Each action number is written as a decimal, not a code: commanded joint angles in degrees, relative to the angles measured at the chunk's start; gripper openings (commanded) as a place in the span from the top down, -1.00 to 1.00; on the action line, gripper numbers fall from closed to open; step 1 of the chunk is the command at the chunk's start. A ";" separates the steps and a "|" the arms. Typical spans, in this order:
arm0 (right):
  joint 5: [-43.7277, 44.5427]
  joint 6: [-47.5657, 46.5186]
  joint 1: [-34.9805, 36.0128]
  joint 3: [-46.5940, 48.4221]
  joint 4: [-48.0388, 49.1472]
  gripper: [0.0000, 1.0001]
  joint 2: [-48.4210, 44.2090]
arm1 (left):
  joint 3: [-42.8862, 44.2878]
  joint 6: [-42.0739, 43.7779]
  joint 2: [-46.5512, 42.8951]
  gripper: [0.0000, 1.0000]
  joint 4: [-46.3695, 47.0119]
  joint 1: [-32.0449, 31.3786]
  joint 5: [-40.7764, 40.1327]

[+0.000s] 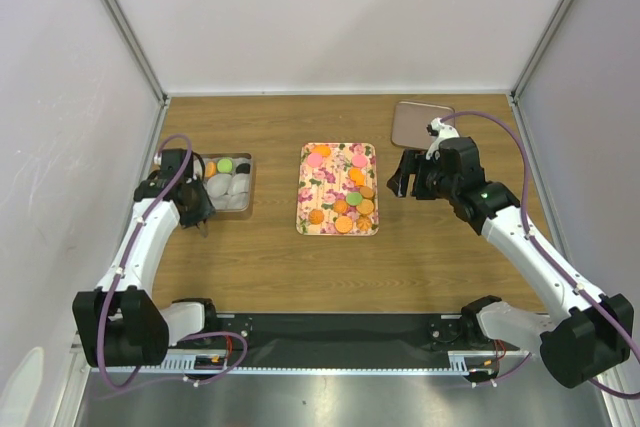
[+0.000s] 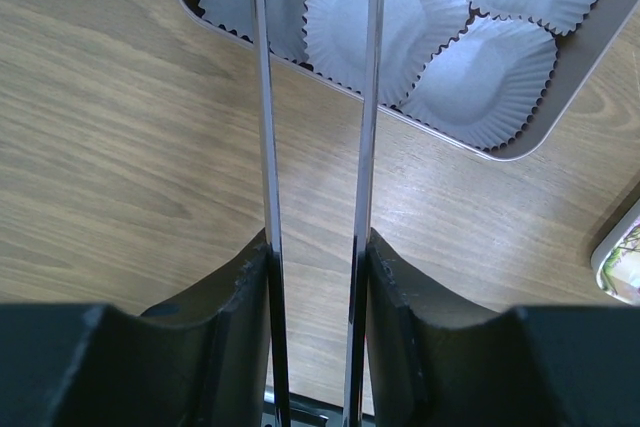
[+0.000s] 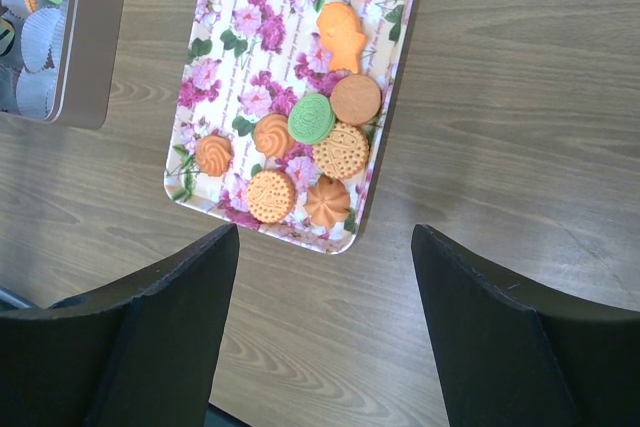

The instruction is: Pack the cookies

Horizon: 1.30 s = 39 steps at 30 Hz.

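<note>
Cookies (image 3: 340, 150), small round discs in orange, green and pink, mostly lie on the pink-flowered rectangular tray (image 3: 225, 57); packing has barely begun.

A few already sit at the far end of the grey metal tin (image 1: 250, 187), among white crinkled paper cups (image 2: 500, 87), several of them vacant. The right gripper (image 3: 325, 277) hangs beside the tray's right edge, jaws spread wide and empty; its next move is likely a descent onto one disc. The left gripper (image 2: 314, 7), thin steel blades slightly parted and holding nothing, points at the tin's near edge. A brownish metal lid (image 1: 422, 123) lies on the brown wood-grain table (image 1: 450, 267), inside plain white walls (image 1: 330, 17).
</note>
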 commanded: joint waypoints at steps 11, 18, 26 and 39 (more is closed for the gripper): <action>-0.05 -0.67 -0.42 -0.08 1.48 -0.52 -1.70 | 0.75 1.20 -0.36 0.05 1.80 0.75 -0.93; 0.22 -0.67 -0.42 -0.16 1.57 -0.53 -1.61 | 1.98 2.08 -1.94 0.06 0.75 0.57 -0.14; 0.65 -0.50 -0.42 0.63 1.31 -0.53 -0.38 | 9.97 1.39 -4.14 0.07 -3.91 -9.94 -3.21; 4.70 0.47 -0.42 2.56 -3.52 -0.53 -2.31 | 17.89 -6.97 8.33 0.07 -2.34 -49.51 -7.09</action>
